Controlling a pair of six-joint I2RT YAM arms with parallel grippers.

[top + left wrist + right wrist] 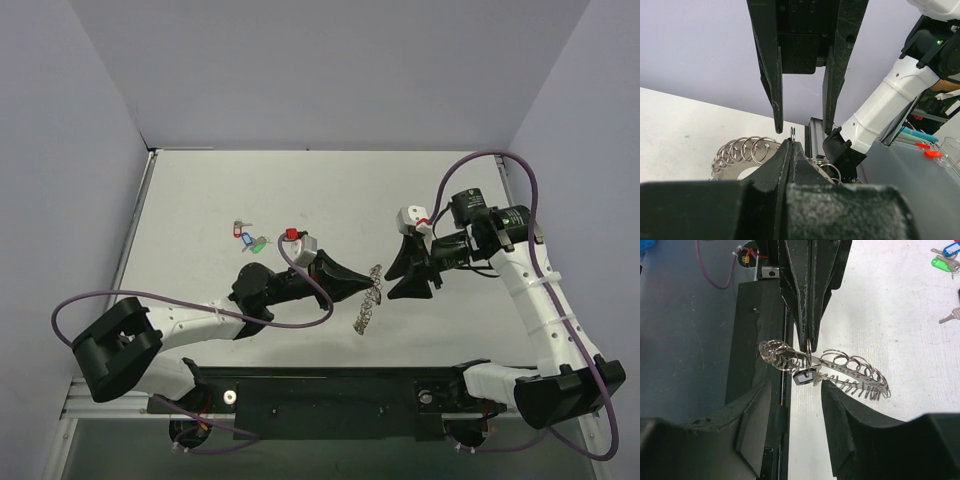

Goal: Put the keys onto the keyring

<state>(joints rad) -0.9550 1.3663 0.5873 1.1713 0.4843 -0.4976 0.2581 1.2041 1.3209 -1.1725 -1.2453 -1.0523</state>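
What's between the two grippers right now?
The keyring, pinched by the shut left gripper, spans the gap toward the open right gripper. The right wrist view shows what looks like a black-tagged key hanging there.

Shiny wire keyring; glossy plastic-tagged keys; matt white table.

We are seeing the keyring gleaming silver, its small rings forming a repeating coil pattern. The keys are showing silver metal with green and blue tags, and one on the ring is wearing a black tag. The left hand and right hand are looking matte black. The surface is reading speckled off-white, the cables purple, the arms white and black, the walls pale lilac.
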